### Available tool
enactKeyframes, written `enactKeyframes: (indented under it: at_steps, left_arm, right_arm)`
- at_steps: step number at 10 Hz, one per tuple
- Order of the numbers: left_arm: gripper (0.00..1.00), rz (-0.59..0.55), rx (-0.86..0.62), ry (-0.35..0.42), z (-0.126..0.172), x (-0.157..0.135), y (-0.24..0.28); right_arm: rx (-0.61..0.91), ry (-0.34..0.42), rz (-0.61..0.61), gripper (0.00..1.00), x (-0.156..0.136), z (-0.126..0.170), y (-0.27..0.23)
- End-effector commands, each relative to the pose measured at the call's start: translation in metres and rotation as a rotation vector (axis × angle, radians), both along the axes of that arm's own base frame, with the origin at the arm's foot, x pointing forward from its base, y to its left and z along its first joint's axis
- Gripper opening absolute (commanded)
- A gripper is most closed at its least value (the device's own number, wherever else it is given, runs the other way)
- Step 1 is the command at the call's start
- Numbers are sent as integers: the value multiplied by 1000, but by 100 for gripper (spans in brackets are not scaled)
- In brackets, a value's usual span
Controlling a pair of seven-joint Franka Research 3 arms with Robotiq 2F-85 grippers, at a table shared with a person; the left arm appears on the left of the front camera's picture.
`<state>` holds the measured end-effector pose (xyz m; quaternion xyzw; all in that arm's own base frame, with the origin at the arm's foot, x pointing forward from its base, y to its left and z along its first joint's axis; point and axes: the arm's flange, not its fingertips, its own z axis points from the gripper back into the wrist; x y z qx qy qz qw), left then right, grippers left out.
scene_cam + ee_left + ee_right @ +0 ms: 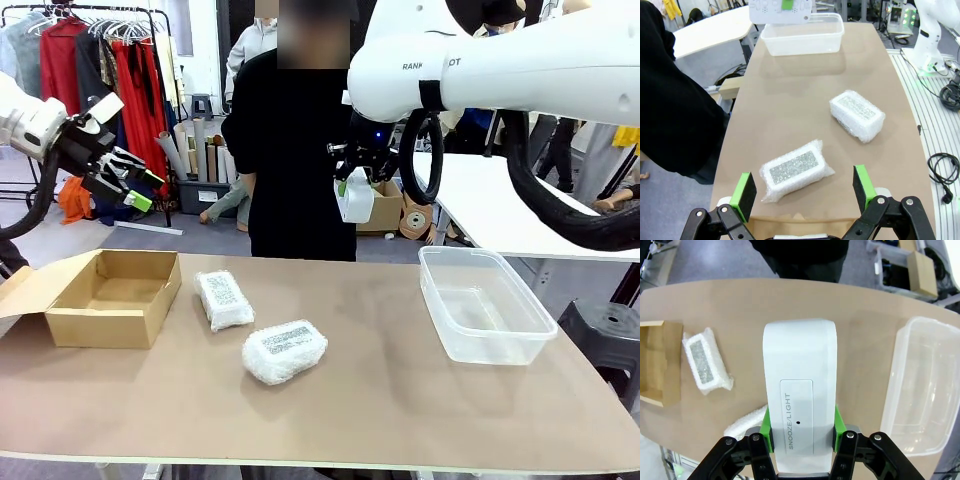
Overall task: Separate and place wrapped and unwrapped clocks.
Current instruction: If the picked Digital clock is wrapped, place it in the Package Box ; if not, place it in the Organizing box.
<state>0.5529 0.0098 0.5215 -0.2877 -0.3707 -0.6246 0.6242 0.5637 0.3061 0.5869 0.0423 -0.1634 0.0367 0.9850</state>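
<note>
Two bubble-wrapped clocks lie on the brown table: one near the cardboard box, the other nearer the front edge. The bare white unwrapped clock, marked SNOOZE/LIGHT, hangs high above the table's far side, with my right gripper shut on it. My left gripper is open and empty, raised above the table's left end, looking down along the table at both wrapped clocks.
An open tan cardboard box sits at the table's left. A clear plastic tub stands at the right. A person in black stands at the far edge.
</note>
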Motion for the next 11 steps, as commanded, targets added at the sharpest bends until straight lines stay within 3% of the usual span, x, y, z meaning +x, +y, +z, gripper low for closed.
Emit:
enactKeyframes:
  at_steps: [1,4,9,11]
  left_arm:
    - [100,0,4,-2,2,-2,1]
    - [100,0,4,-2,2,-2,1]
    - [100,0,4,-2,2,-2,1]
    - [100,0,4,-2,2,-2,1]
  right_arm:
    - [3,-6,-1,0,-1,4,-1]
    - [0,0,0,0,0,0,0]
    - [40,111,-53,0,-54,34,-34]
    - [47,98,-38,0,-53,38,-66]
